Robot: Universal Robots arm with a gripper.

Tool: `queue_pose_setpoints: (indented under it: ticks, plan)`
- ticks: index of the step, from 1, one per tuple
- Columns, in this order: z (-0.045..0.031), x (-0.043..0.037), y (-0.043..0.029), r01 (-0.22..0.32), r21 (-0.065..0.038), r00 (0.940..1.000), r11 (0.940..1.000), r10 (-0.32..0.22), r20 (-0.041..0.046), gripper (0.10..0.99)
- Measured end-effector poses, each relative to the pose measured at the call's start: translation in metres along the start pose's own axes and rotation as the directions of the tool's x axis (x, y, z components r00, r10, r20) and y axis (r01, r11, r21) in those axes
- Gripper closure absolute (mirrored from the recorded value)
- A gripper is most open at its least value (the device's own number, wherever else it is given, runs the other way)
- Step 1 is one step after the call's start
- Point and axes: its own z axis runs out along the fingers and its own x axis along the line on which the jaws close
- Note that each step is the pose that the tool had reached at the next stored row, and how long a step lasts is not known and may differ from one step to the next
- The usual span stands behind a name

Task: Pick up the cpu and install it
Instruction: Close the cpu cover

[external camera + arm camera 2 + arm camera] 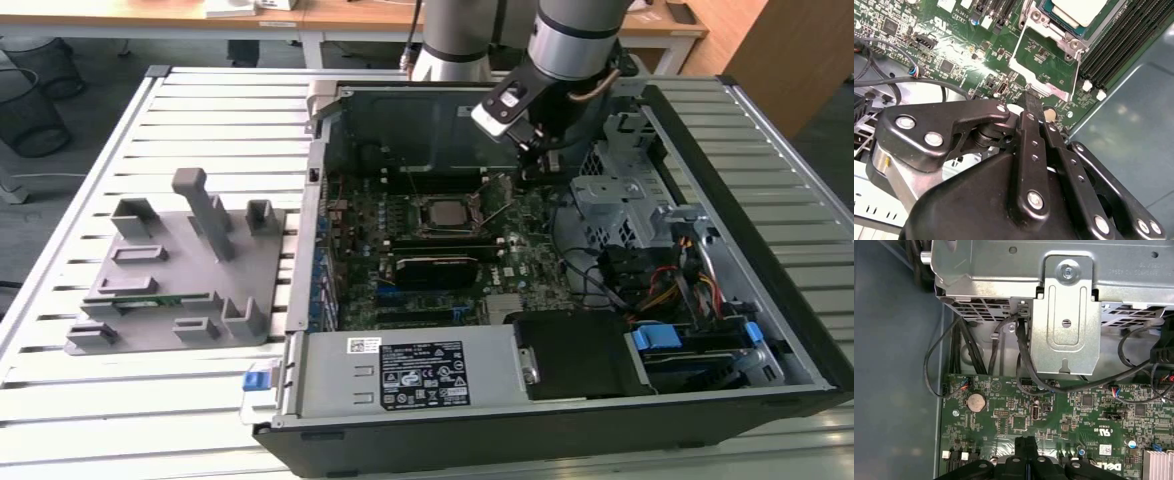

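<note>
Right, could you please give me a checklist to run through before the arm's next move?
1. cpu lying in the socket: ok.
2. cpu seated fully flat: cannot tell.
3. Metal frame closed over the cpu: not ok, it stands open.
4. gripper empty: ok, shut on nothing.
5. gripper clear of the cpu: ok, beside the socket, over the motherboard.
6. Black cables clear of the gripper: ok.
</note>
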Motion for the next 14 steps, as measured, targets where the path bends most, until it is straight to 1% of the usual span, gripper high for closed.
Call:
queue_pose_setpoints:
  ticks: [4, 8, 11, 14]
  plan:
    - [0.0036, -0.0002, 0.0007, 0.0, 0.004, 1.0, 1.0, 0.0, 0.0, 0.98]
    - [0.0064, 0.0001, 0.0009, 0.0, 0.005, 1.0, 1.0, 0.0, 0.0, 0.98]
    - [0.0068, 0.0043, 0.001, 0.001, 0.006, 1.0, 1.0, -0.001, 0.0, 0.98]
    - [0.0078, 0.0054, 0.0011, 0.001, 0.006, 1.0, 1.0, -0.001, -0.0003, 0.98]
